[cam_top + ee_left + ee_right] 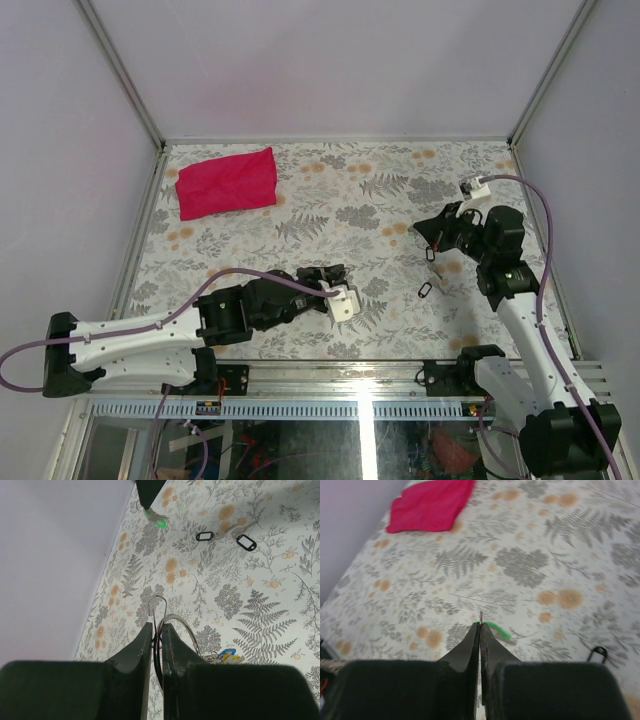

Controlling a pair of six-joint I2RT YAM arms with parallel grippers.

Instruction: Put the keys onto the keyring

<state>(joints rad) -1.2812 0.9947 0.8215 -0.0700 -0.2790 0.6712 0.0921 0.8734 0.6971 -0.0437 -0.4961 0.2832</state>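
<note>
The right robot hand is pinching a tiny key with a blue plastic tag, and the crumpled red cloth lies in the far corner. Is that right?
Not quite. The plastic tag on the tiny key pinched in the right gripper is green, not blue, as the right wrist view shows. The crumpled red cloth does lie in the far corner.

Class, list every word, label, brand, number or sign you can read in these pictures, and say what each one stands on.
No text can be read anywhere.
Two black-framed tags on the patterned table: windows look blank, too small to be sure.
Green tag in the right claw: nothing legible.
Red cloth: no lettering.
</note>
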